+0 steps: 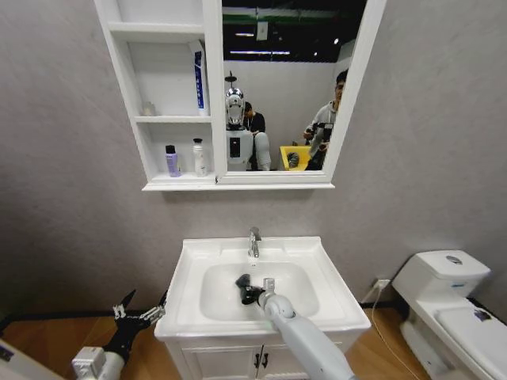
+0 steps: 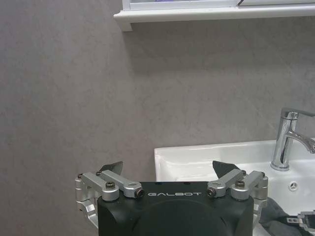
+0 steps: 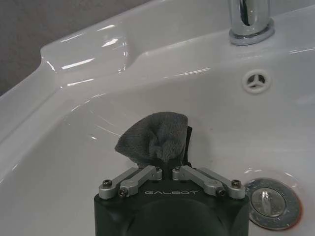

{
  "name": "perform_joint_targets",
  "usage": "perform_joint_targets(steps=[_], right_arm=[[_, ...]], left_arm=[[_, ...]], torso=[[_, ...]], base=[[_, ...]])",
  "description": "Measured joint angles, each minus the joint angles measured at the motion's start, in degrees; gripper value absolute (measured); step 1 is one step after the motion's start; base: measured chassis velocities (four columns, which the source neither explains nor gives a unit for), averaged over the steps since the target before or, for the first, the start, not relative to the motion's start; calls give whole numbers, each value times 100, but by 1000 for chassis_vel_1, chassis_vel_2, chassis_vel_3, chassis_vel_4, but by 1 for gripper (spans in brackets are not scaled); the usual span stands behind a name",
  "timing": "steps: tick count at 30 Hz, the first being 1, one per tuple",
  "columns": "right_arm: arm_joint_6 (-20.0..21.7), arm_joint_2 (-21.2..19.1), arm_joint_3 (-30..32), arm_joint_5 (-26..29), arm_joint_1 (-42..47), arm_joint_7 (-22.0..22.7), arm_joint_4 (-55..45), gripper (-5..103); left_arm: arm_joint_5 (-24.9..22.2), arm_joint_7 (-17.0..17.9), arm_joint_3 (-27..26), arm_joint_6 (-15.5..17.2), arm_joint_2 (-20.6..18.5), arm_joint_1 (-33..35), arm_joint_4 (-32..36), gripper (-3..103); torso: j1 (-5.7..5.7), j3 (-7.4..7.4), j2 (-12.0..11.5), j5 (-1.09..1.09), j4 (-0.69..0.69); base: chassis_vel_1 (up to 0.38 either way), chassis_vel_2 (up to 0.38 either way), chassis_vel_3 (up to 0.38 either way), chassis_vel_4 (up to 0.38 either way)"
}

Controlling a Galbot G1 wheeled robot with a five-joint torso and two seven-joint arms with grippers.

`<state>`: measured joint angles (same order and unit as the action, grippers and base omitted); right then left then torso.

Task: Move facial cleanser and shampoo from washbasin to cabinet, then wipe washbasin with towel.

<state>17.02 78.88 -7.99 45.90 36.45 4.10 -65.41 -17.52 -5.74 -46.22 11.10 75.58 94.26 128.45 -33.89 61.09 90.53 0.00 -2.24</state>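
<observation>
Clamped between the fingers of the right gripper, the dark grey towel was bunched against the white bowl of the washbasin, near the drain and below the chrome faucet. Fingers of the left gripper stood wide apart, holding nothing, low beside the washbasin's left edge. Two bottles stood on the lowest shelf of the cabinet.
</observation>
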Motion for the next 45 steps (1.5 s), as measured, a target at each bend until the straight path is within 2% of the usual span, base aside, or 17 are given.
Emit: perform_joint_targets(steps=[6, 8, 10, 11, 13, 14, 17, 22, 24, 27, 31, 33, 36, 38, 39, 41, 45], right_arm=[[-24, 176, 16, 289, -118, -146, 409, 4], [441, 267, 119, 830, -176, 309, 540, 4], [714, 289, 207, 848, -203, 713, 603, 4], [714, 289, 207, 848, -203, 713, 603, 4], [745, 164, 237, 335, -196, 1042, 559, 4], [745, 164, 237, 335, -196, 1042, 559, 4], [714, -152, 299, -597, -104, 1622, 292, 4], [612, -310, 503, -1119, -36, 1756, 243, 4], [343, -385, 634, -1735, 10, 1702, 271, 4], [276, -400, 650, -1920, 28, 1658, 281, 4], [326, -326, 633, -1752, 29, 1568, 368, 4], [529, -176, 483, -1159, 57, 1338, 280, 4], [613, -80, 353, -822, 55, 1248, 195, 4], [579, 133, 132, -44, 6, 901, 118, 4], [579, 133, 132, -44, 6, 901, 118, 4], [398, 241, 46, 365, -3, 482, 30, 4], [73, 90, 115, 228, 118, 224, -499, 4]], left_arm=[[0, 0, 0, 0, 0, 0, 0, 100], [0, 0, 0, 0, 0, 0, 0, 100], [0, 0, 0, 0, 0, 0, 0, 100], [0, 0, 0, 0, 0, 0, 0, 100], [0, 0, 0, 0, 0, 0, 0, 100], [0, 0, 0, 0, 0, 0, 0, 100], [0, 0, 0, 0, 0, 0, 0, 100], [0, 0, 0, 0, 0, 0, 0, 100], [0, 0, 0, 0, 0, 0, 0, 100], [0, 0, 0, 0, 0, 0, 0, 100], [0, 0, 0, 0, 0, 0, 0, 100], [0, -1, 0, 0, 0, 0, 0, 100], [0, 0, 0, 0, 0, 0, 0, 100], [0, 0, 0, 0, 0, 0, 0, 100], [0, 0, 0, 0, 0, 0, 0, 100], [0, 0, 0, 0, 0, 0, 0, 100], [0, 0, 0, 0, 0, 0, 0, 100]], torso=[[0, 0, 0, 0, -3], [-1, 0, 0, 0, -3], [0, -1, 0, 1, 0], [0, -1, 0, 1, 0], [0, -1, 1, 0, 0], [0, -1, 1, 0, 0], [-1, 0, 0, 1, -5], [-1, 0, 0, 1, -4], [-1, 0, 0, 1, -4], [-1, 0, 0, 1, -4], [-1, 0, 0, -1, -3], [-1, 0, 0, -1, -3], [-1, 0, 0, -1, -2], [-1, 0, 0, -1, -1], [-1, 0, 0, -1, -1], [-1, 1, 0, 1, 3], [-1, 0, 0, 1, 0]], base=[[0, 0, 0, 0], [0, 0, 0, 0], [0, 0, 0, 0], [0, 0, 0, 0], [0, 0, 0, 0], [0, 0, 0, 0], [0, 0, 0, 0], [0, 0, 0, 0], [0, 0, 0, 0], [0, 0, 0, 0], [0, 0, 0, 0], [0, 0, 0, 0], [0, 0, 0, 0], [0, 0, 0, 0], [0, 0, 0, 0], [0, 0, 0, 0], [0, 0, 0, 0]])
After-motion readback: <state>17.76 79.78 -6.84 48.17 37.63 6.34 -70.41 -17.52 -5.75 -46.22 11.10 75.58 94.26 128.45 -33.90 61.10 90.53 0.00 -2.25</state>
